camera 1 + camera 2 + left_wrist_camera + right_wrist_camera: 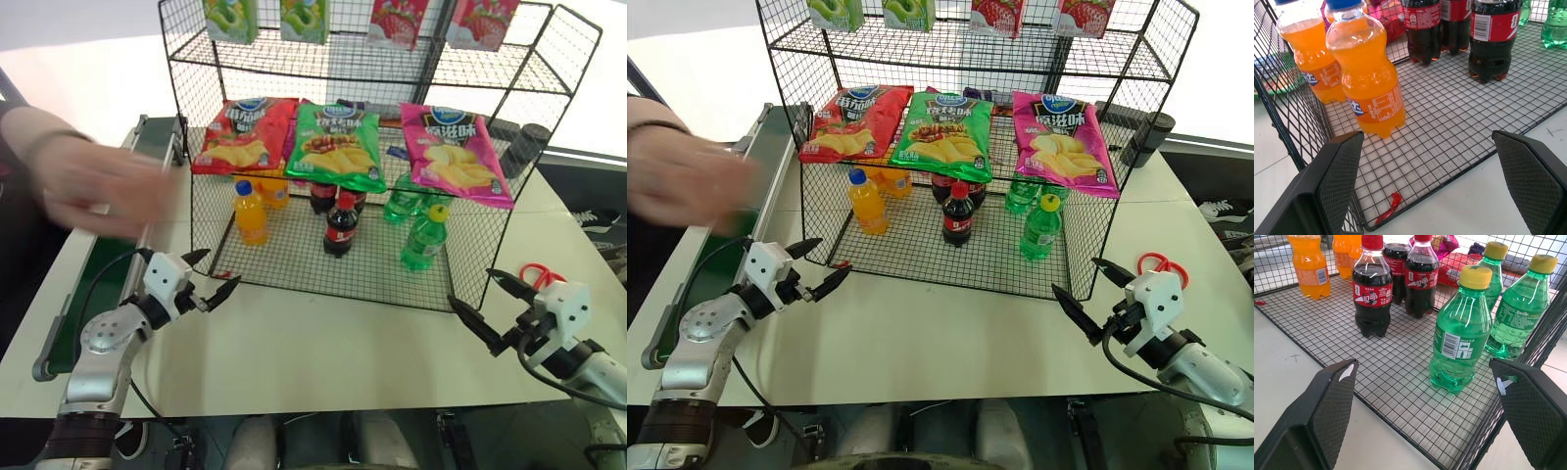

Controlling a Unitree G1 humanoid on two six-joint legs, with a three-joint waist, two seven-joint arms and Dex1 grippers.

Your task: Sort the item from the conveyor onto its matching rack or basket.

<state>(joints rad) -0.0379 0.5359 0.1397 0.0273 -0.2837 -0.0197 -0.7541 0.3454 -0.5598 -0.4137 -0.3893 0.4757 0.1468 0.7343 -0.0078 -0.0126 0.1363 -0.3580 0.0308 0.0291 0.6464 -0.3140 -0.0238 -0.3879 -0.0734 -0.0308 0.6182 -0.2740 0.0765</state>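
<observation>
Nearest the robot, both tools hover empty just above the white bench [323,343]. The left tool [217,274] has its fingers spread wide and aims into the open front of the rack, toward the orange bottles [1369,83]. The right tool [490,304] is also spread wide and holds nothing; through its fingers stands a green soda bottle [1462,330] with a yellow cap, just inside the lowest shelf.

Beyond them, the black wire rack [196,117] takes up the middle of the bench. On its bottom tier the drinks stand in groups: orange on the robot's left, dark cola bottles [340,225] in the middle, and green bottles on the right. Three chip bags [338,147] hang across its front, and drink cartons [304,18] line its top.

To the far left runs the conveyor [98,264], a dark-green belt between grey rails. A person's hand [98,181] reaches over it, blurred. I cannot tell whether an item lies on the belt beneath that hand; the green bottles in view all stand inside the rack.

Judging from this, the main risk is the left arm swinging toward the belt while the hand is there and striking it. A reach could also snag a finger on the rack's corner wire or tip the nearest orange bottle.
</observation>
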